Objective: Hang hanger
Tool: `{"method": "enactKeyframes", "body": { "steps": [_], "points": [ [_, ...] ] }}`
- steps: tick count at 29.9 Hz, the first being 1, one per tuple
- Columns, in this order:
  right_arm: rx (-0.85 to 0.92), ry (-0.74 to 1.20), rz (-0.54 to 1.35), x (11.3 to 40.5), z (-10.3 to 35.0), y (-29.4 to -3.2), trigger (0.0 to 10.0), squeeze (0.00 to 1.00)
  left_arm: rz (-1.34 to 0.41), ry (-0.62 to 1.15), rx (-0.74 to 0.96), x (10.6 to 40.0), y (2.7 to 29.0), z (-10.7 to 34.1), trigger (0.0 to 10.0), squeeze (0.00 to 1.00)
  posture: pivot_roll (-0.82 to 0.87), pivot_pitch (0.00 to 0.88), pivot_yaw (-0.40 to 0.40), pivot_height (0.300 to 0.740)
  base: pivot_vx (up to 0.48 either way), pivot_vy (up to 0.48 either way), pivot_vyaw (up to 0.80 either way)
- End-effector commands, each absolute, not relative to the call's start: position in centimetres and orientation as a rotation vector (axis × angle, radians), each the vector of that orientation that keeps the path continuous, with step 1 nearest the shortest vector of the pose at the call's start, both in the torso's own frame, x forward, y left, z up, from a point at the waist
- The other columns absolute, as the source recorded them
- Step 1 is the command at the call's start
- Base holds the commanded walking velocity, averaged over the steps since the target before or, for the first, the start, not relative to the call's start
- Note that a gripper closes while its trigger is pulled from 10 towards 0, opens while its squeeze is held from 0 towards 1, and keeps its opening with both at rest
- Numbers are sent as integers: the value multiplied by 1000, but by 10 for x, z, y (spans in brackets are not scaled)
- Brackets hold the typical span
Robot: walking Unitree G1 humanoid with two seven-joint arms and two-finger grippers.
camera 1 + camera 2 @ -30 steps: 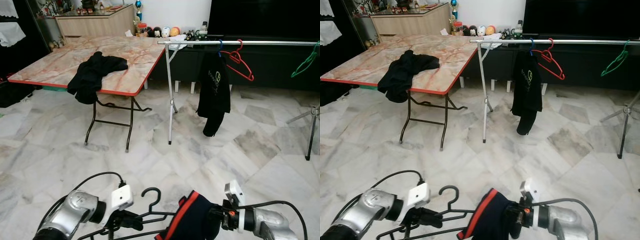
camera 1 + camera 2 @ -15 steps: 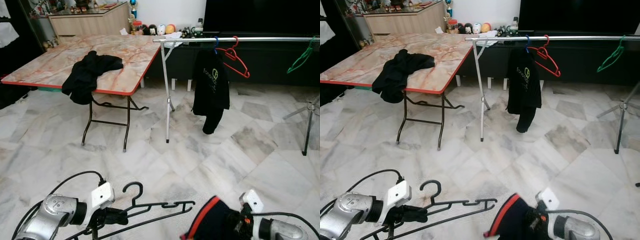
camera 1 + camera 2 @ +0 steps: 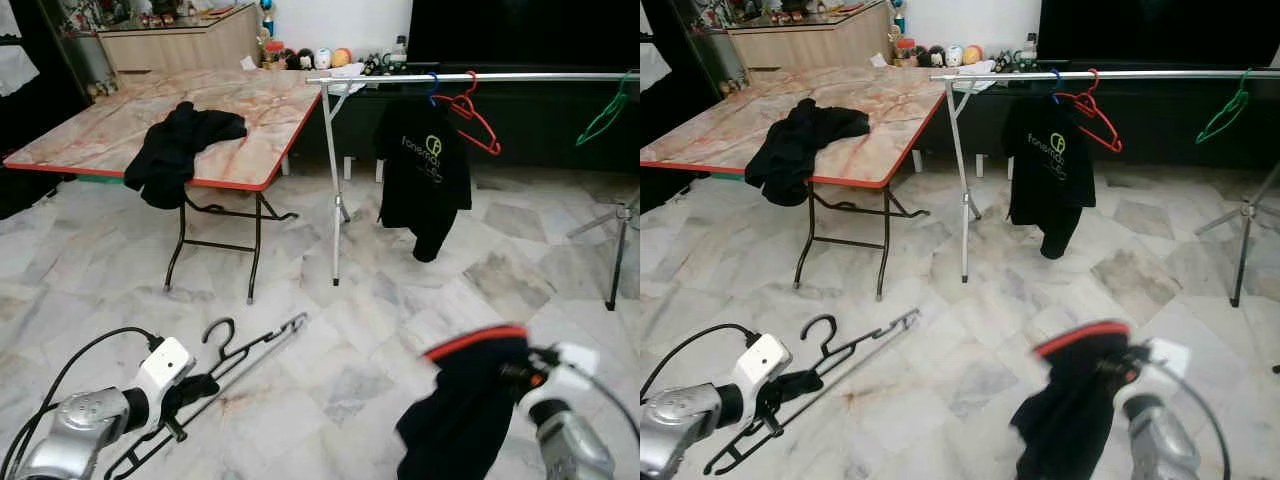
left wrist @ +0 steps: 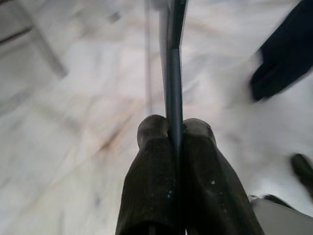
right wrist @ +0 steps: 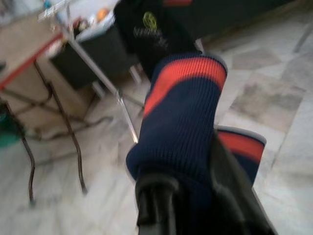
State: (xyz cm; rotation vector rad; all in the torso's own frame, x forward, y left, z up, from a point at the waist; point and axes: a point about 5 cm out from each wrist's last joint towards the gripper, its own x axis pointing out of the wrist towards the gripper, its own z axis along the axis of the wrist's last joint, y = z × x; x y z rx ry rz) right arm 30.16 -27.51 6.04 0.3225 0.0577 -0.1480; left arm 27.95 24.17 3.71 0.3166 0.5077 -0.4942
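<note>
The black hanger (image 3: pixel 215 365) hangs low at near left, its bar clamped between the left hand's (image 4: pixel 175 134) fingers. The right hand (image 3: pixel 1130 375), near right, is clamped on a navy garment (image 3: pixel 462 415). Best keep the hook upright and carry it to the far rail (image 3: pixel 480 77), beside the red hanger (image 3: pixel 475 115).

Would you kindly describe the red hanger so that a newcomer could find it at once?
Look to the long silver clothes rail that runs across the back of the room. The red hanger hooks over it just beside the hanging black T-shirt, on the robot's right of it. It is bare and tilted, while the green hanger hangs farther right.
</note>
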Motion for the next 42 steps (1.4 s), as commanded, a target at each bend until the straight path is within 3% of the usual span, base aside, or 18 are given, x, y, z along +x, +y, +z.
{"method": "enactKeyframes", "body": {
  "steps": [1,5,6,7,8,14,23,32,42],
  "points": [
    [325,-49,-205,307,75,-269,0,0,-405,572,328,272,242,18,10000,0,35,5,92,740,0,0,0],
    [381,-115,-231,312,84,-259,0,0,-296,606,291,264,237,0,10000,0,13,0,93,740,0,0,0],
    [385,-130,-225,315,88,-251,7176,0,-253,626,275,258,236,-8,10000,0,-2,0,99,740,0,0,0],
    [385,-130,-225,315,88,-251,7176,0,-253,626,275,258,236,-8,10000,0,-2,0,99,740,0,0,0],
    [392,-131,-226,318,89,-246,10000,0,-226,647,282,253,236,-16,10000,0,-24,0,103,740,0,0,0],
    [335,-121,-211,322,89,-227,10000,0,-56,821,265,222,249,-45,10000,0,-84,0,126,740,0,0,0],
    [231,-113,-199,327,96,-213,10000,0,135,994,145,174,257,-73,10000,0,-71,0,90,740,0,0,0],
    [131,-76,-150,318,87,-199,10000,0,165,1022,94,157,252,-82,10000,0,-68,0,87,740,0,0,0],
    [102,-65,-148,313,86,-197,10000,0,158,1004,55,165,246,-80,10000,0,-75,0,91,740,0,0,0]
  ]
}}
